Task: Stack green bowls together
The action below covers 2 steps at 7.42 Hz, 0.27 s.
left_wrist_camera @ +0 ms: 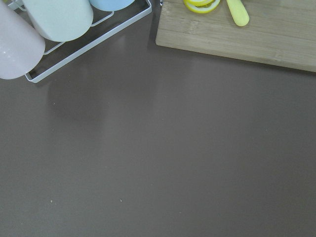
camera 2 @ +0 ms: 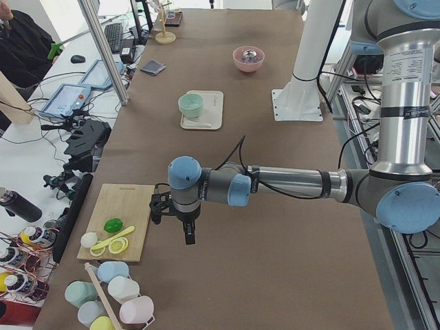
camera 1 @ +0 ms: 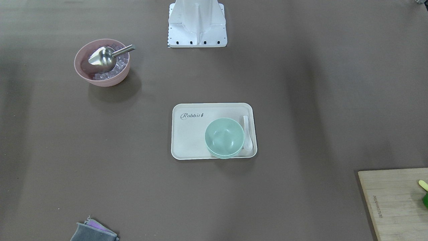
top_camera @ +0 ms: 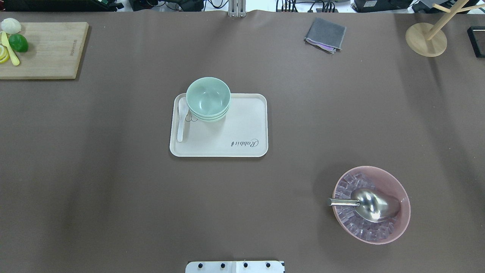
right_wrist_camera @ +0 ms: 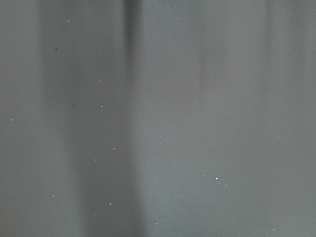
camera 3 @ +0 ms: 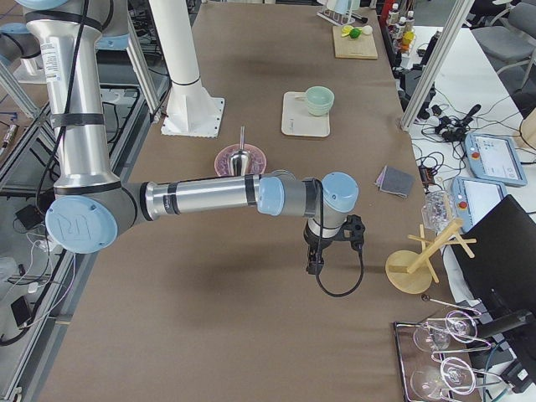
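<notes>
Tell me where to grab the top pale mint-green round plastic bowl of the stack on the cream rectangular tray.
Likely pinch the rim of the top mint-green bowl from above, one finger inside, one outside, on the robot's right side. It stands upright, its walls nested in the bowls beneath; a white spoon lies close on its other side, this side faces bare cream tray.

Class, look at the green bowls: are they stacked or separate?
Stacked. The green bowls sit upright in one pile on the tray, with layered rims showing down the pile's side.
</notes>
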Available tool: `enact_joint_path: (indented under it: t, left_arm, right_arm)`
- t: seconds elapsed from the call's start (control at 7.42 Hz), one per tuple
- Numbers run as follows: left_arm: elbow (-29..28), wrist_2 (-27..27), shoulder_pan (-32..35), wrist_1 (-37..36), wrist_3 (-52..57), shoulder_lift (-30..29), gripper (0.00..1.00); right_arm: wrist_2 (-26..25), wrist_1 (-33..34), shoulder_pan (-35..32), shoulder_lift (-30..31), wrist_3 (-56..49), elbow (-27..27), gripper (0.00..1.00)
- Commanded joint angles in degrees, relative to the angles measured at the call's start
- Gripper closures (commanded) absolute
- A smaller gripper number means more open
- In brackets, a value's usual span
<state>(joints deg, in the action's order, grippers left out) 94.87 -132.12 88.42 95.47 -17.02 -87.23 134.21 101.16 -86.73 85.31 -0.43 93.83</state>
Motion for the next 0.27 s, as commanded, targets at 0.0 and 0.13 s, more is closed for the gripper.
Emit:
enact_joint_path:
  t: [0.0,0.13]
  left_arm:
    - [-0.04,0.02,0.0,0.07,0.06,0.13,0.02]
    - [-0.04,0.02,0.0,0.07,0.15,0.13,0.02]
  right_arm:
    - [0.0,-0.09,-0.02,-0.14,-0.01,-0.05,0.0]
    - [0.0,-0.09,-0.02,-0.14,-0.01,0.03,0.0]
